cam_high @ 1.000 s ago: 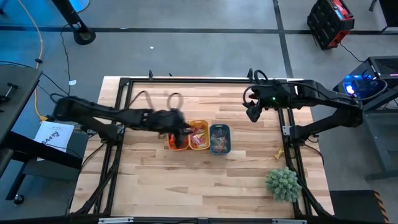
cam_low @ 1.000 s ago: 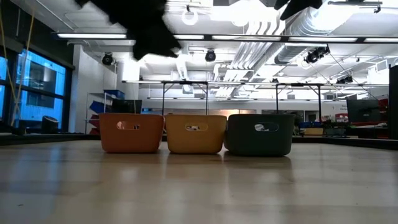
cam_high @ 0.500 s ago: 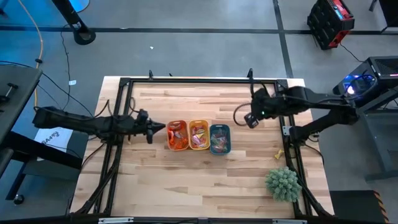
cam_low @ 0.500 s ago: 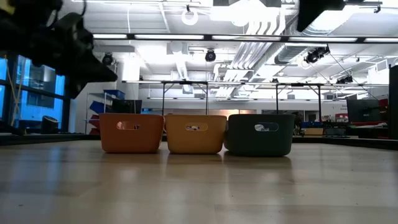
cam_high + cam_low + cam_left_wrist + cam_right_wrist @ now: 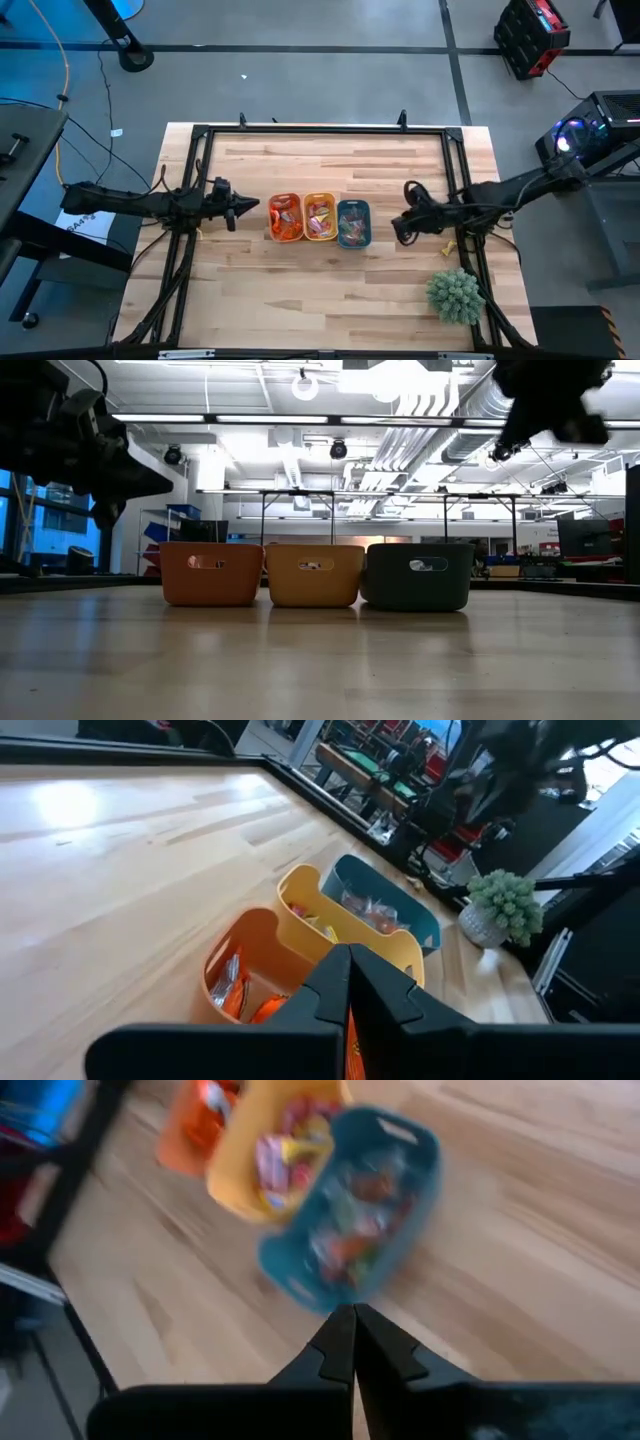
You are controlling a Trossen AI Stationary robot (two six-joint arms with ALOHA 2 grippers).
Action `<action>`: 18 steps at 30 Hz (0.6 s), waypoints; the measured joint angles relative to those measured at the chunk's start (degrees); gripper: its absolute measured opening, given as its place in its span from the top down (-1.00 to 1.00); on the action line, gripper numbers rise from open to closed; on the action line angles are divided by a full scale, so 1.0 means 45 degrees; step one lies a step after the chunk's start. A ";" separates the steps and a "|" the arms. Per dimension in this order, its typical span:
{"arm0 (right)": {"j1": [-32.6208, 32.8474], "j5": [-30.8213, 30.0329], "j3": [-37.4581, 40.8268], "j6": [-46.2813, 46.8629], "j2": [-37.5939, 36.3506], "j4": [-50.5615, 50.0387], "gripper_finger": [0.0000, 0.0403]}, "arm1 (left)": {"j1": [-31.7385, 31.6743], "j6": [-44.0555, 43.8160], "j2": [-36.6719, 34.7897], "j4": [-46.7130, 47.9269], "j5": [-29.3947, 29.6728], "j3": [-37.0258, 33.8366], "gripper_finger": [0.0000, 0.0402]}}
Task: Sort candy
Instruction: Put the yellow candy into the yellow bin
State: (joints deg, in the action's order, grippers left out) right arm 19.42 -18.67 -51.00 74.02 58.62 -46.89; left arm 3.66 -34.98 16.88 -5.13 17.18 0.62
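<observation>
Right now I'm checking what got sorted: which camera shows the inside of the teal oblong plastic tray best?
The right wrist view: it looks into the teal oblong plastic tray, wrapped candy visible though blurred. The high view shows it small, the left wrist view its far end, the low view only its wall.

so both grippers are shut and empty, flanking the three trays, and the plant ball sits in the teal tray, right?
Not quite. The plant ball stands on the table near the right arm, outside the teal tray, per the high view. Left gripper and right gripper are shut, empty, flanking the trays.

Overhead, table-level, wrist cams share trays (image 5: 319, 218).
</observation>
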 joint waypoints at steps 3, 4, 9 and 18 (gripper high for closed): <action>-0.0761 -0.0183 0.1718 -0.1327 -0.0338 0.2904 1.00 | 0.0000 0.0083 -0.0052 0.0008 0.0020 0.0000 1.00; -0.1165 -0.0069 0.2260 -0.1896 -0.0456 0.3886 1.00 | 0.0000 0.0195 -0.0052 0.0005 0.0014 0.0000 1.00; -0.3387 0.1839 0.4417 -0.4796 -0.0888 0.8005 1.00 | 0.0017 0.0147 -0.0052 -0.0272 -0.0285 0.0000 1.00; -0.4730 0.7275 0.4902 -0.6389 -0.2014 0.5428 1.00 | 0.0019 -0.1203 -0.0023 -0.0746 -0.0074 0.0000 1.00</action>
State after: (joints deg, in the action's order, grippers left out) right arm -1.87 14.06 -28.94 45.27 49.56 -22.47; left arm 3.74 -40.39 16.77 -8.48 16.84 0.62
